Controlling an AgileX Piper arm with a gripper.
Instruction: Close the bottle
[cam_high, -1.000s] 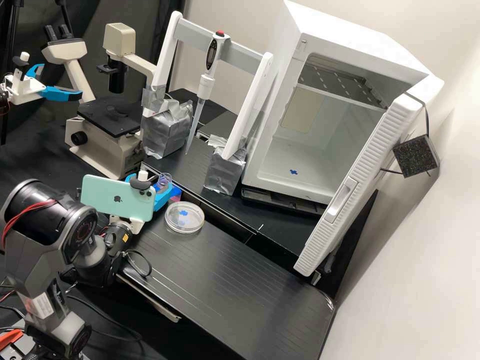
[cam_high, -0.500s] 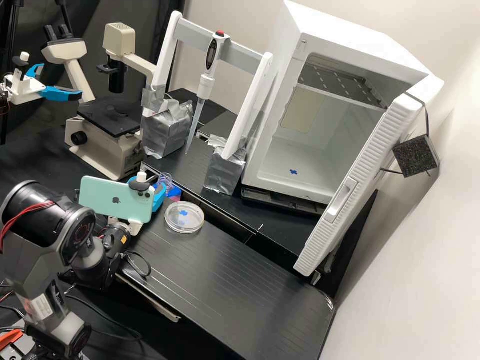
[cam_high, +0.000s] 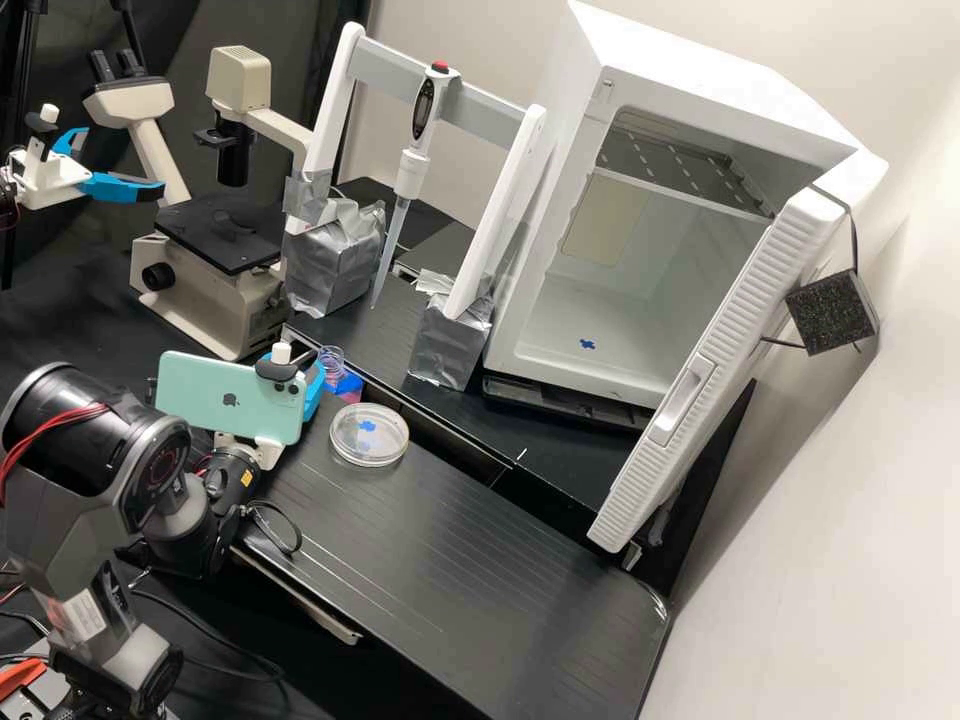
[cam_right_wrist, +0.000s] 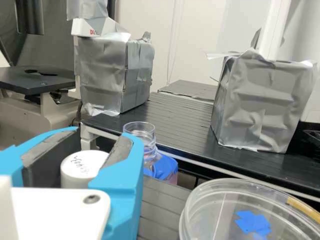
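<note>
Fingers (cam_right_wrist: 122, 185), parted by only the width of the white cap (cam_right_wrist: 81, 167) gripped between them, have drawn slightly back from the bottle (cam_right_wrist: 150, 150) under my control. Its uncovered mouth stands near the far edge of the bench (cam_high: 450, 560); I judge that closure requires realigning cap above neck.

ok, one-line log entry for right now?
jaws: closed on white cap | bottle: mouth open, cap not on | petri dish: near bottle | closing: not done

High view slants down at the bench (cam_high: 450, 550); nearer, lower wrist view shares the dish (cam_high: 372, 446).
</note>
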